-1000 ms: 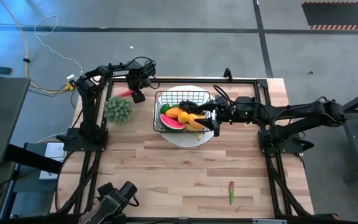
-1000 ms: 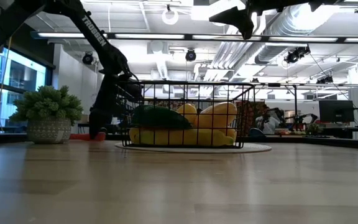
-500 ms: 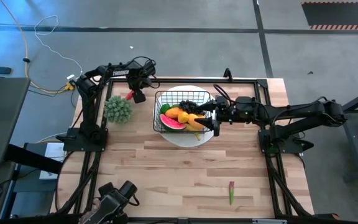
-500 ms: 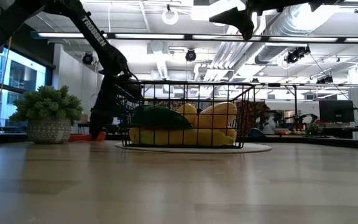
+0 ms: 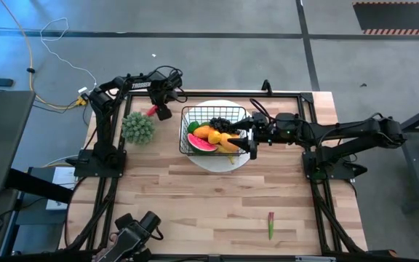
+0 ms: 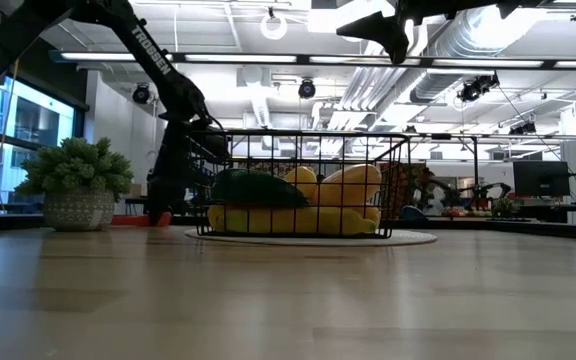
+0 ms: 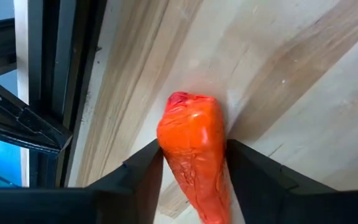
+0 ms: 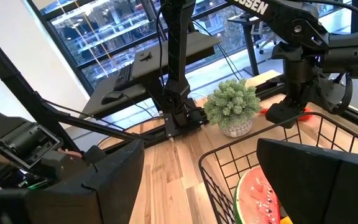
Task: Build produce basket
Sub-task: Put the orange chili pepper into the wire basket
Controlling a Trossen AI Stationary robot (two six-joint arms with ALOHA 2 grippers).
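The black wire basket (image 5: pixel 213 131) stands on a round white plate (image 5: pixel 222 163) at the table's far middle. It holds produce: a watermelon slice (image 5: pixel 202 144), an orange mango (image 5: pixel 204 132), dark grapes (image 5: pixel 219 122) and yellow pieces (image 5: pixel 228 143). An orange-red produce piece (image 7: pixel 191 130) lies on the table near the far left corner, and my left gripper (image 5: pixel 158 110) is shut on it. My right gripper (image 5: pixel 252 138) hangs open above the basket's right side, with nothing between its fingers. My left gripper pinches the orange-red piece between its two fingers, one against each long side (image 7: pixel 166 155). The fingers come from above, pointing steeply down, and lie across the piece. The piece rests on the wooden table top (image 7: pixel 291 93), its rounded end sticking out beyond the fingers.
A small potted plant (image 5: pixel 138 127) stands just left of the basket, close to my left arm. A thin green and red piece (image 5: pixel 270 225) lies near the table's near edge. A black frame rail (image 7: pixel 55 93) runs along the table edge beside the orange-red piece.
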